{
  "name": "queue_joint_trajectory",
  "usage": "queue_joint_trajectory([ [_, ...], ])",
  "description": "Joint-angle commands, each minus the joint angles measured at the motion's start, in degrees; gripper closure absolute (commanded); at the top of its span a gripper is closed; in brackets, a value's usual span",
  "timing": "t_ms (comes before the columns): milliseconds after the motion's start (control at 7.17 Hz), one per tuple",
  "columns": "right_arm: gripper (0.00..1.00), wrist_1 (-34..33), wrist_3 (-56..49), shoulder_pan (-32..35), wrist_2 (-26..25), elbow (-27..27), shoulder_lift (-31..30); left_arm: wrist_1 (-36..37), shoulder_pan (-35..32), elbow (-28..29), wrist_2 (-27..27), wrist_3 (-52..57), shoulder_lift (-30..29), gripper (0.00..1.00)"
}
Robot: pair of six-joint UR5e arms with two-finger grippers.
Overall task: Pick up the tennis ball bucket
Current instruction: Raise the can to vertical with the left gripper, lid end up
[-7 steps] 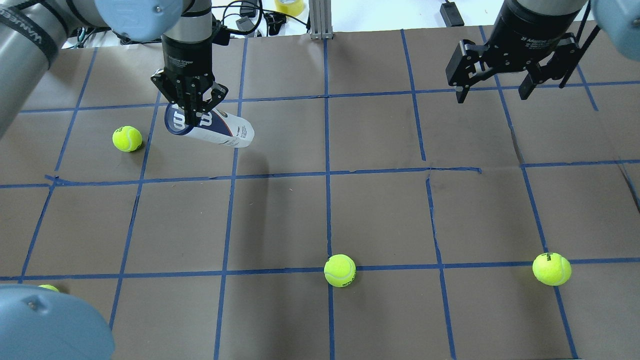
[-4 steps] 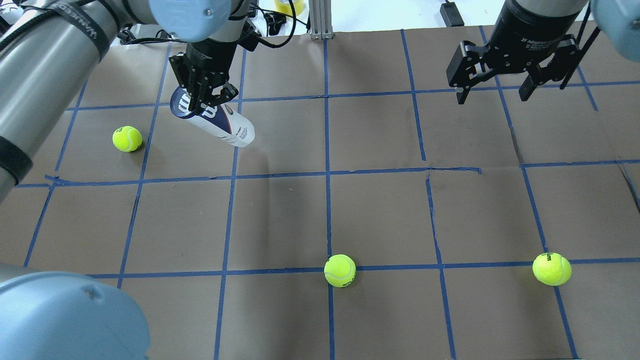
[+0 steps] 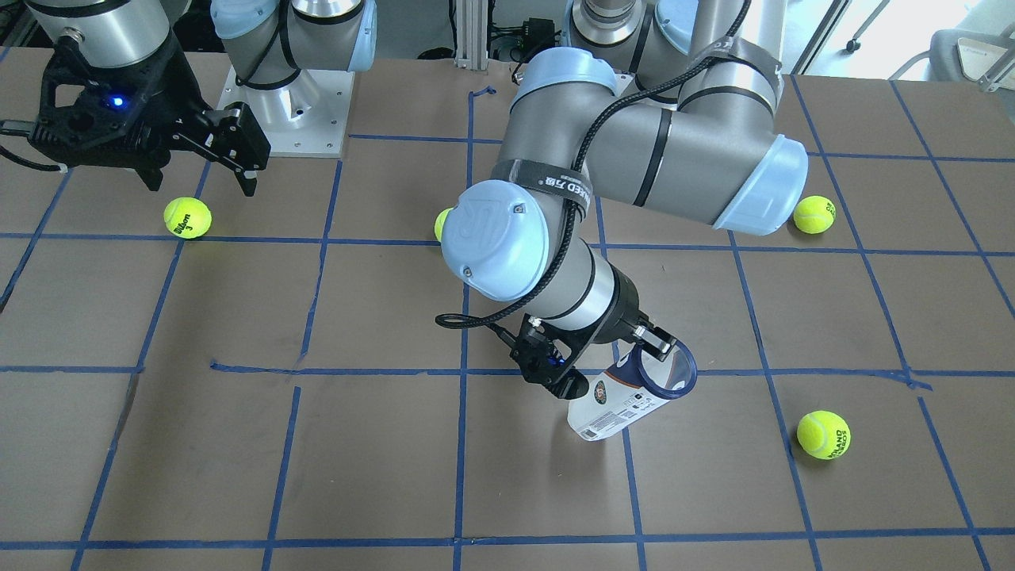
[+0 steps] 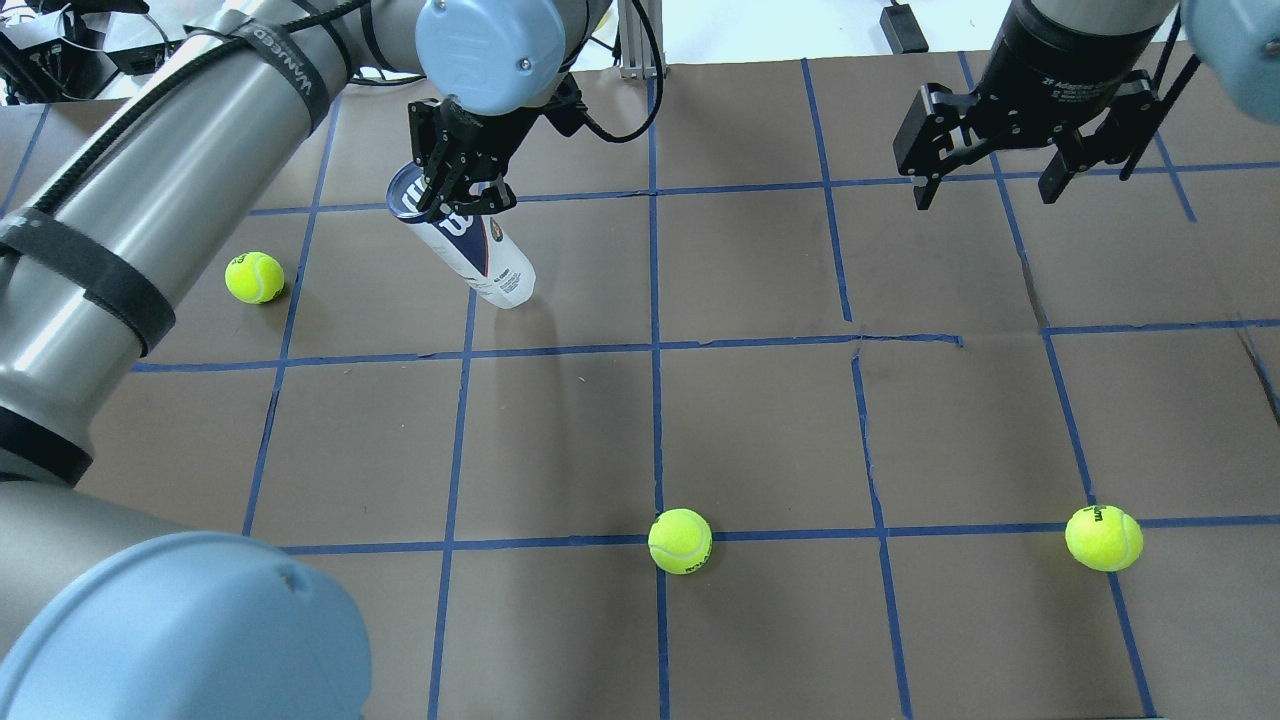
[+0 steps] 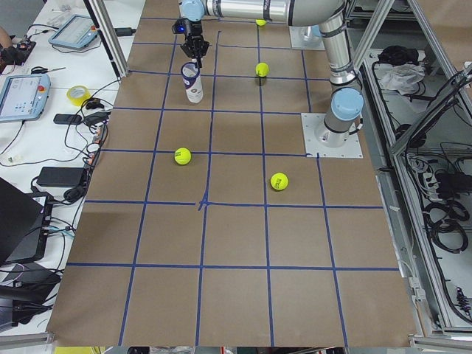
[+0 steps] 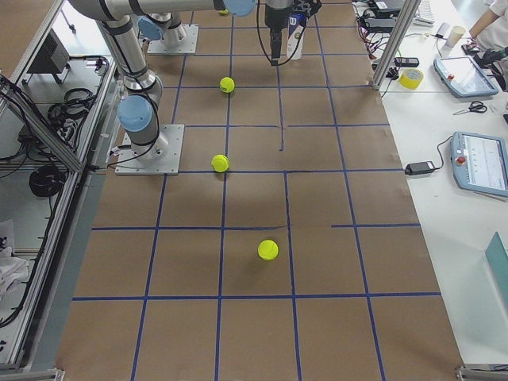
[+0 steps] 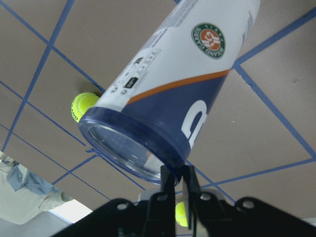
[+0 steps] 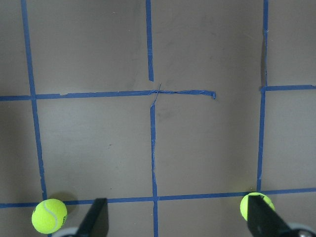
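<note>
Navy rim, front-facing view: the left claw (image 3: 646,350) pinches the open rim of the tennis ball bucket (image 3: 622,403). The white base end points down toward the brown tabletop (image 3: 238,444).
Right claw, front-facing view: the right claw (image 3: 198,176) hangs spread wide and empty, just beside a tennis ball (image 3: 187,217) and well apart from the bucket.
Long axis, overhead view: the tennis ball bucket (image 4: 470,250) is steeply tilted. Its rim is high under the left claw (image 4: 455,195), and its base is lower and further toward the robot's right. I cannot tell whether the base touches the tabletop.
Nearer arm, overhead view: the left arm has the can. The right claw (image 4: 985,188) is wide open, far across the grid.
Left-end view: the tennis ball bucket (image 5: 192,82) looks close to upright, directly below the left claw (image 5: 193,53).
Right-end view: the can is too small and too crowded by the arms to read.
Left wrist view: the left claw (image 7: 176,180) is closed thin on the rim wall. The tennis ball bucket (image 7: 173,94) runs away from the camera, base farthest.
Right wrist view: the right claw (image 8: 178,219) has its fingers far apart, with only tabletop and two balls below.
Next move, as I judge it: the left claw opens to let go of the can. The grip is on one edge of the rim, so the can may swing.
</note>
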Motion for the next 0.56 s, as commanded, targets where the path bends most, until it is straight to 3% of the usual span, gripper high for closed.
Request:
queue_joint_trajectory([
  [0,0.0,0.0,0.0,0.0,0.0,0.0,0.0,0.6,-1.5,0.0,3.6,1.9,-1.0,1.0],
  [419,0.0,0.0,0.0,0.0,0.0,0.0,0.0,5.7,-2.2,0.0,4.0,1.4,-2.6,1.0],
])
